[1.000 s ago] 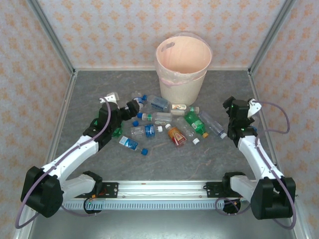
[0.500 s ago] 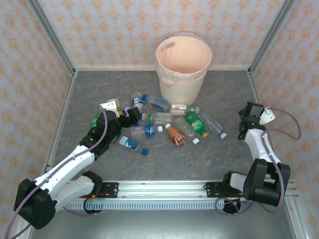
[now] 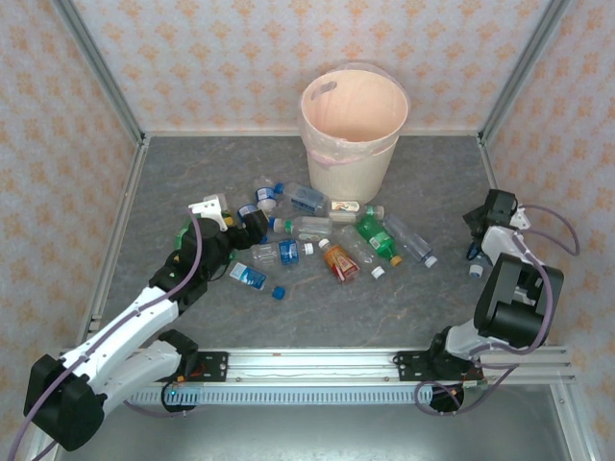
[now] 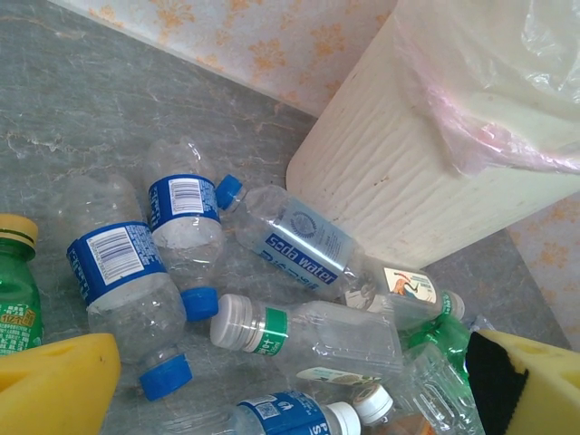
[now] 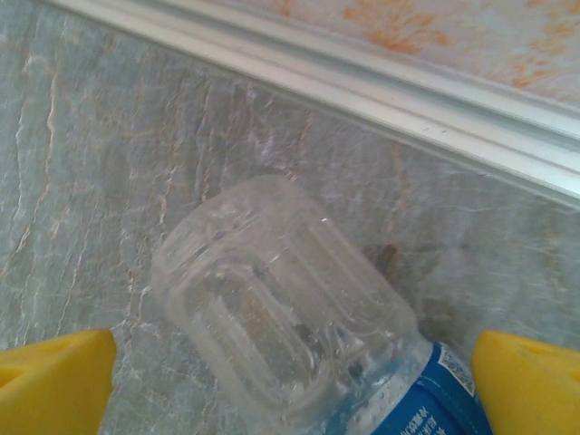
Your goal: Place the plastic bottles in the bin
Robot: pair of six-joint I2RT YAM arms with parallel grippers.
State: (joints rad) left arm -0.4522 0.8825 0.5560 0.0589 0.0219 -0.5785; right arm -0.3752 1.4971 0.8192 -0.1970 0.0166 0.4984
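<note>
The cream bin (image 3: 351, 125) with its pink liner stands at the back centre, and its ribbed wall (image 4: 408, 172) looms close in the left wrist view. Plastic bottles lie in a heap in front of it, among them a green one (image 3: 377, 237) and an orange-red one (image 3: 339, 261). My left gripper (image 3: 253, 226) hovers open at the heap's left end, its yellow fingers (image 4: 54, 385) either side of a clear bottle with a white cap and green band (image 4: 317, 335). My right gripper (image 3: 478, 245) is open by the right wall, straddling a lone clear blue-labelled bottle (image 5: 281, 308) without touching it.
Two clear blue-capped bottles (image 4: 136, 272) and a "soda water" bottle (image 4: 304, 240) lie between my left gripper and the bin. A blue-capped bottle lies in front of the heap. The metal wall rail (image 5: 362, 82) runs just beyond the lone bottle.
The right arm swung away from the heap to the right wall and folded back over the lone bottle. The left arm barely moved at the heap's left end. Both stayed open.
</note>
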